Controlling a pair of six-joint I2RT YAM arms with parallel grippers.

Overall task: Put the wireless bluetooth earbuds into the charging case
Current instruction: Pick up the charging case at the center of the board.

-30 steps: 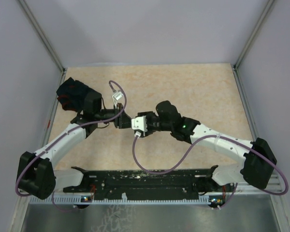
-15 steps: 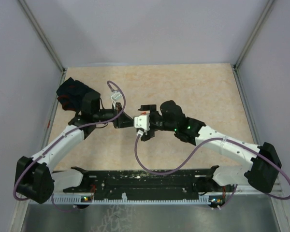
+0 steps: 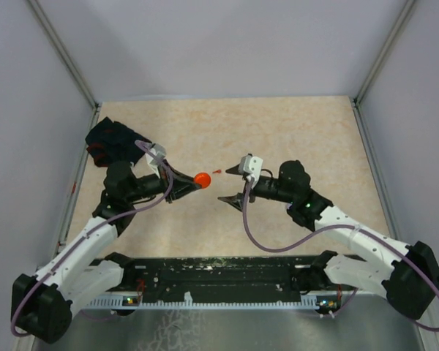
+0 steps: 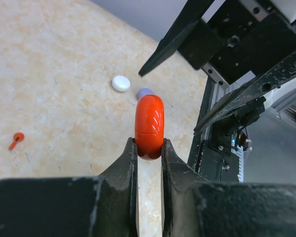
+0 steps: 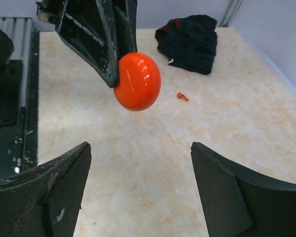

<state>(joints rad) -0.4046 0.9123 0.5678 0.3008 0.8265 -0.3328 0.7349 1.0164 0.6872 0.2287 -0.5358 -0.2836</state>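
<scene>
At the near edge of the table (image 3: 293, 131), a black mounting rail (image 3: 219, 278) carries the two arm bases. Both arms reach inward over the middle of the table, their grippers pointing at each other.

The left gripper (image 3: 192, 182) is clamped on a red round case (image 3: 201, 178). It grips the case by one edge, so most of the glossy shell sticks out past the fingertips. The left wrist view shows a thin seam running around the case, with the two halves closed together.

The right gripper (image 3: 224, 184) faces the case from the right, just beside it but not touching. Its two fingers are spread wide apart and hold nothing. In the right wrist view, the case sits beyond those spread fingers (image 5: 49, 192), between them.

A single red earbud (image 3: 216, 172), tiny with a short stem, lies on the table just beyond the gap between the two grippers, outside the case. The right wrist view places it between the case and the cloth farther off.

In the left wrist view, a white disc (image 4: 121, 83) and a pale purple disc (image 4: 145, 92) lie flat on the table beyond the case, near each other. The purple one is partly hidden behind the case.

Farthest away, on the left side of the table beyond the left arm, a crumpled black cloth (image 3: 106, 139) with red marks rests close to the left wall.
</scene>
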